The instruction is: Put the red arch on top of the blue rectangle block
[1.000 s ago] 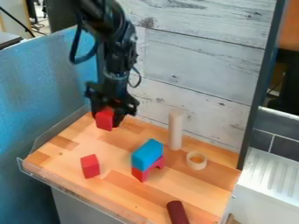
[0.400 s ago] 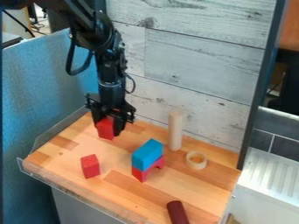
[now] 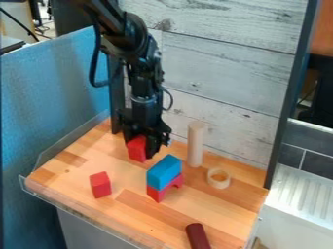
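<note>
The gripper [image 3: 143,150] hangs over the back left part of the wooden table, shut on a red block [image 3: 136,149]. This piece looks like a plain block from here; I cannot tell whether it has an arch cut. To its lower right, the blue rectangle block [image 3: 164,171] lies on top of a red arch [image 3: 157,194], whose opening faces the right front. The gripper is behind and to the left of that stack, apart from it.
Another red block [image 3: 100,185] sits at the left front. A pale upright cylinder [image 3: 195,144] and a light wooden ring [image 3: 218,178] are right of the stack. A dark red cylinder [image 3: 197,237] lies at the front edge. A plank wall [image 3: 221,73] closes the back.
The gripper moved right and toward the blue block, carrying the red block with it. The stack and the other pieces have stayed where they were.
</note>
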`<state>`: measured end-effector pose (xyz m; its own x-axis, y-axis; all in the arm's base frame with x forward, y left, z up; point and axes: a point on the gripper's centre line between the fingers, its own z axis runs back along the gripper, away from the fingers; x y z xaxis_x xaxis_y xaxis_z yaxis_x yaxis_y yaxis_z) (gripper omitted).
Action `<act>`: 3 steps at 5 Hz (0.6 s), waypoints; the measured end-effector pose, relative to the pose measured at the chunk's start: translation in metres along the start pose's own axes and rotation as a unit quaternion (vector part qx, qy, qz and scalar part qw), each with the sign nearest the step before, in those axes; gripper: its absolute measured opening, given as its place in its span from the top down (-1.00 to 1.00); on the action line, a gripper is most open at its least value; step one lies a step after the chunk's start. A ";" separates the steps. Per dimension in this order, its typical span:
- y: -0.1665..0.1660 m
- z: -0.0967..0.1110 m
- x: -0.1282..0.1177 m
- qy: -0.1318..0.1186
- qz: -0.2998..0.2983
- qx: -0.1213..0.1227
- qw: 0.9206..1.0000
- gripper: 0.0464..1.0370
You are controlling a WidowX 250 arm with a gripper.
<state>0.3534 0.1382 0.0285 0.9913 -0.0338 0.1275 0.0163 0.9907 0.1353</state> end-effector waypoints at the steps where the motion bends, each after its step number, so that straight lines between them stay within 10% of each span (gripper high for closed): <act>1: -0.014 0.000 0.000 -0.001 -0.020 0.005 1.000 -0.16; 3: -0.024 -0.001 0.000 -0.001 -0.037 0.010 0.999 -0.16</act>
<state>0.3529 0.1143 0.0246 0.9871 -0.1064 0.1193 0.0860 0.9826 0.1648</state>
